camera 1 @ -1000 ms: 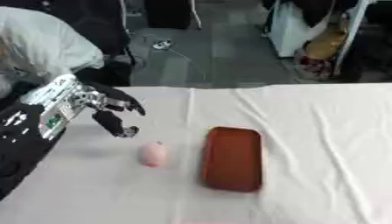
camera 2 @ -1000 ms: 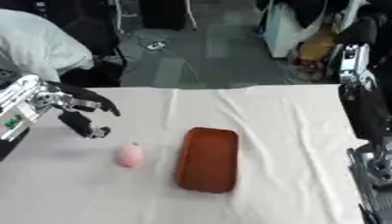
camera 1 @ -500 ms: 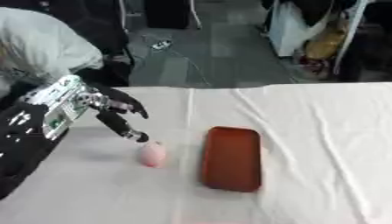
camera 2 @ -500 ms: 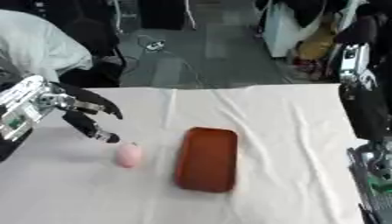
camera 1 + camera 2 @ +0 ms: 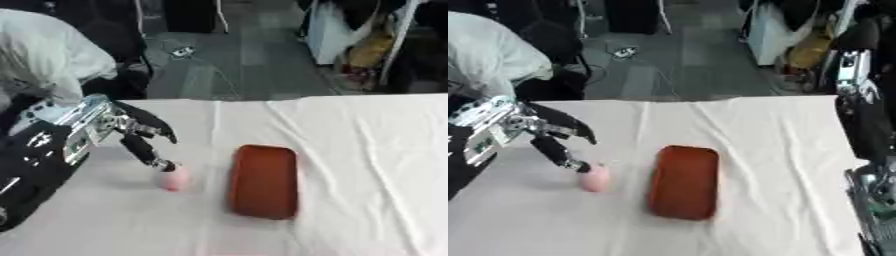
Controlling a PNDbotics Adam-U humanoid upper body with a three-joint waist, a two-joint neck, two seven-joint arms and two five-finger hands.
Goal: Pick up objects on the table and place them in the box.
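A small pink egg-shaped object point(image 5: 173, 179) lies on the white tablecloth point(image 5: 350, 150), left of centre. My left hand point(image 5: 133, 135) reaches in from the left, fingers spread and open, with one fingertip point(image 5: 164, 165) above the pink object, not yet touching it. A shallow reddish-brown box point(image 5: 263, 180) lies just right of the object, empty as far as I can see. In the right eye view my right arm point(image 5: 857, 100) is raised along the right edge; its hand is in sight.
The tablecloth has folds and wrinkles toward the right. Beyond the far table edge is grey floor with cables point(image 5: 184, 51), a white covered shape point(image 5: 44, 55) at the left and clutter point(image 5: 367, 50) at the back right.
My left hand has lowered and moved right toward the pink object, and its fingertip is still above it. The object and the box have stayed put.
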